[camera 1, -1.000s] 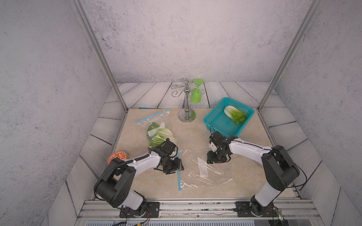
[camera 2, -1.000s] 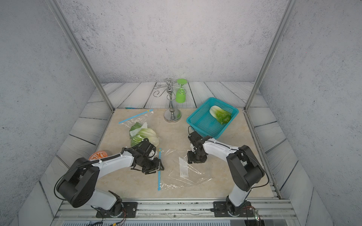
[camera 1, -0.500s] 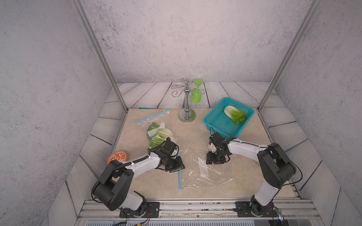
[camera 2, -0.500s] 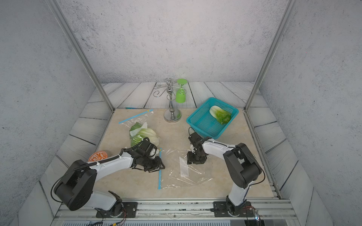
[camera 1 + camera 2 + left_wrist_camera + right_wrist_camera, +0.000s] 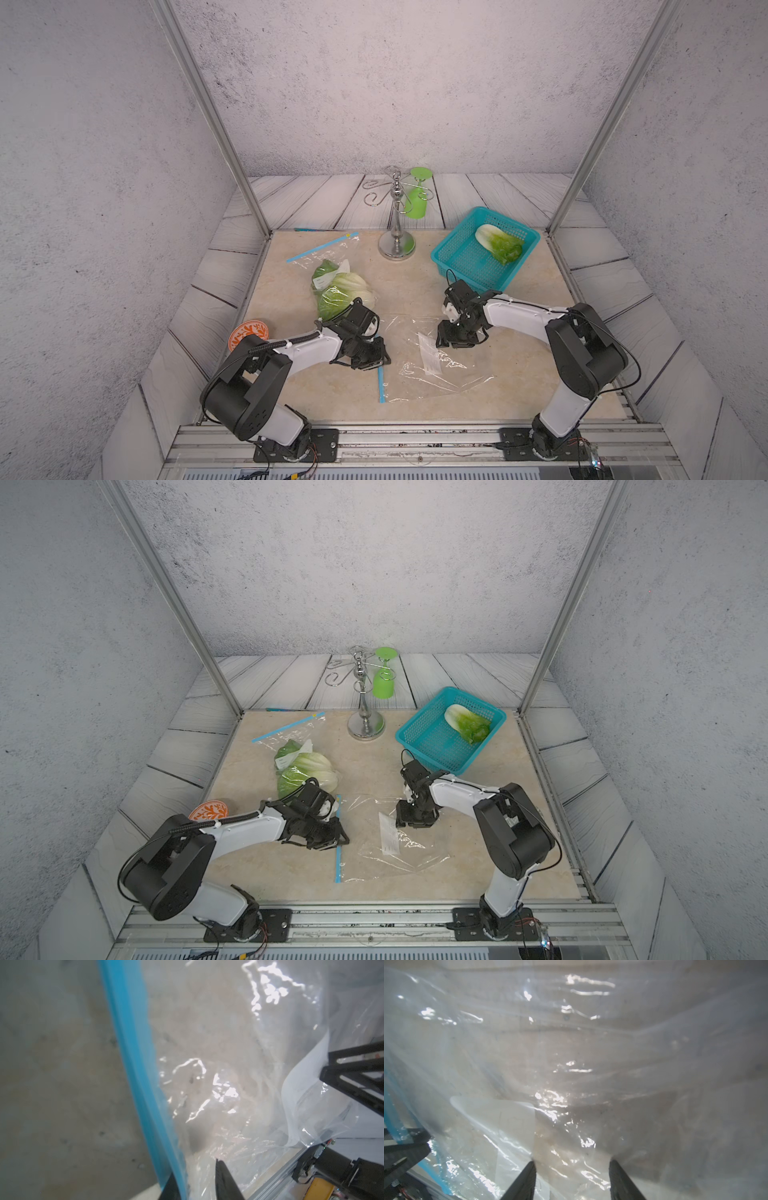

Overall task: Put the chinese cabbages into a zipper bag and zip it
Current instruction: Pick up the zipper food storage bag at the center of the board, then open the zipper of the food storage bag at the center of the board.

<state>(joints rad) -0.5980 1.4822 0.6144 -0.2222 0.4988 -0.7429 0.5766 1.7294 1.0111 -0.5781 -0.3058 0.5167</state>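
Note:
A clear empty zipper bag (image 5: 436,370) (image 5: 395,845) lies flat in the middle of the table, its blue zip strip (image 5: 381,384) (image 5: 133,1053) on its left side. My left gripper (image 5: 379,359) (image 5: 195,1169) sits low at that strip. Its jaws are narrow, with the strip and film between them and a gap still showing. My right gripper (image 5: 451,343) (image 5: 572,1161) is open, its fingertips down near the bag's middle, just right of the white label. Two chinese cabbages (image 5: 343,286) lie inside a second clear bag (image 5: 328,259) behind my left arm. A third cabbage (image 5: 498,245) lies in the teal basket (image 5: 457,266).
A chrome stand (image 5: 397,245) with a green goblet (image 5: 415,203) hanging on it is at the back centre. An orange patterned dish (image 5: 248,334) sits at the left edge by my left arm. Metal posts frame the back corners.
My left gripper's jaws have narrowed around the bag's blue zip strip and the hand has shifted slightly. My right gripper has stayed on the bag.

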